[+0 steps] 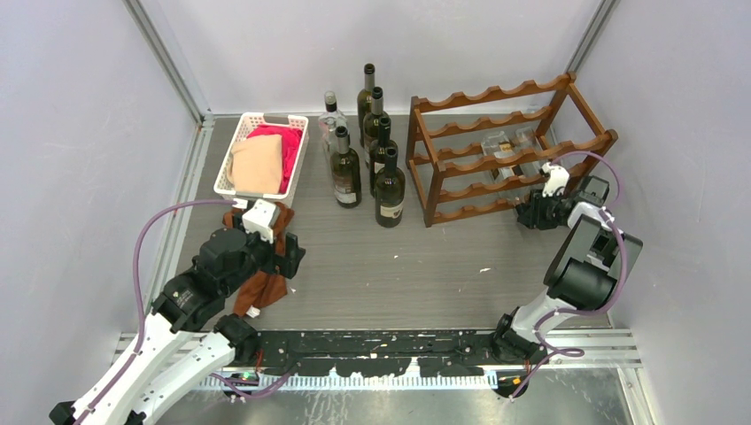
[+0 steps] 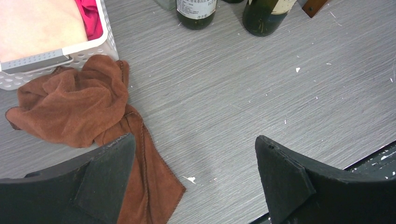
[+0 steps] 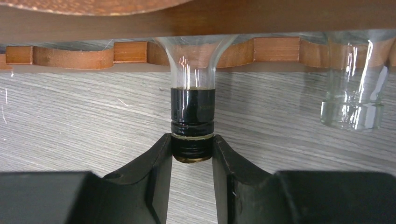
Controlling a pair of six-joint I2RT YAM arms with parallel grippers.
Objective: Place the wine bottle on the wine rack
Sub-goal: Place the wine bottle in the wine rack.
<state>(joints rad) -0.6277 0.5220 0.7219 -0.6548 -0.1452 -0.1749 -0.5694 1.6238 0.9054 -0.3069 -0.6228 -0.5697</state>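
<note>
Grey wood-grain table (image 1: 398,274) all the way across, pale walls around it, and we start closest in. Our left gripper (image 2: 194,144) hangs well above the tabletop with its jaws spread wide and nothing between them. A crumpled brown cloth (image 2: 74,107) lies just beside its left finger, against the corner of the white basket (image 2: 70,49).

Moving further out on the right, here's the action: our right gripper (image 3: 192,148) is pinched narrow on the black-capped neck of the clear wine bottle (image 3: 192,109). That bottle lies on its side in the wine rack (image 1: 509,124), shoulders tucked behind a scalloped rail, neck poking out the front toward us. A second clear bottle (image 3: 355,107) rests in the next cradle along.

Farther back, near the far wall, a cluster of dark bottles (image 1: 390,190) stands upright beside the rack.

So we'd call the placing nearly done. The bottle looks seated, and what remains is to let go and back the arm away.
</note>
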